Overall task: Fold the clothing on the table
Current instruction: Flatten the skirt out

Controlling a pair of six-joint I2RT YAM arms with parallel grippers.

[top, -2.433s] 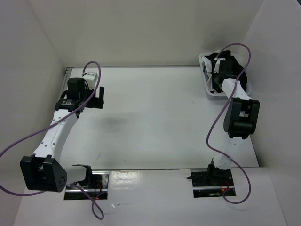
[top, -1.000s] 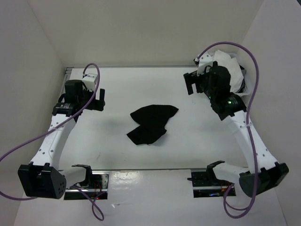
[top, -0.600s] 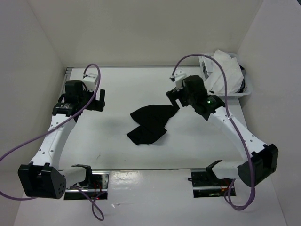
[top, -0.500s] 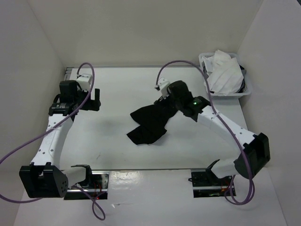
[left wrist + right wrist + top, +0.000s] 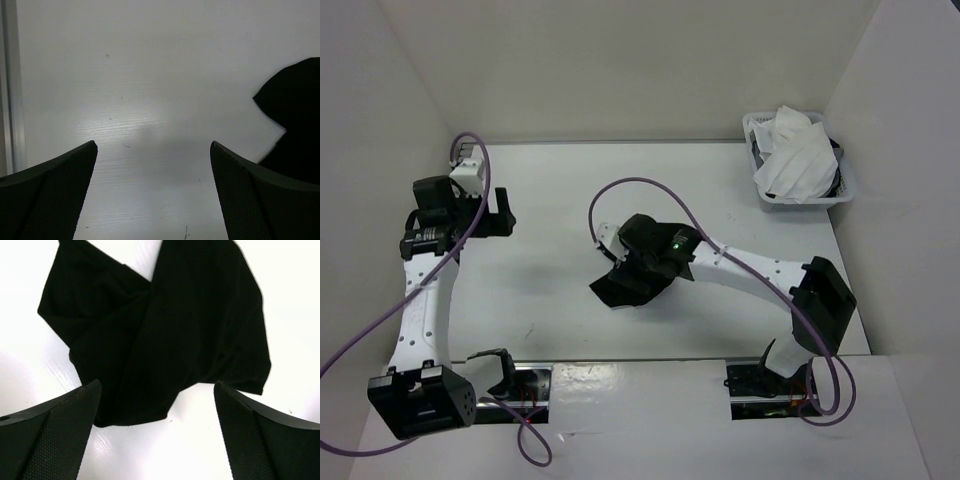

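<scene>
Two arms shifting: the right gripper (image 5: 156,385) has swung across and now hangs right over the clothing (image 5: 165,325), jaws spread wide, nothing held; the left gripper (image 5: 152,145), equally wide and empty, has drawn back, well left of the clothing; folding looks unstarted; garment crumpled on the white table (image 5: 550,290), walls plain white, the basket (image 5: 767,196) far beyond its right

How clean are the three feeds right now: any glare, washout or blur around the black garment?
Top external: even light, sharp, only soft shadows on the table. Right wrist: table blown out to near white around the clothing, whose folds barely show. Left wrist: no glare, the table dim and grey; the clothing is a featureless black shape at the right edge.
</scene>
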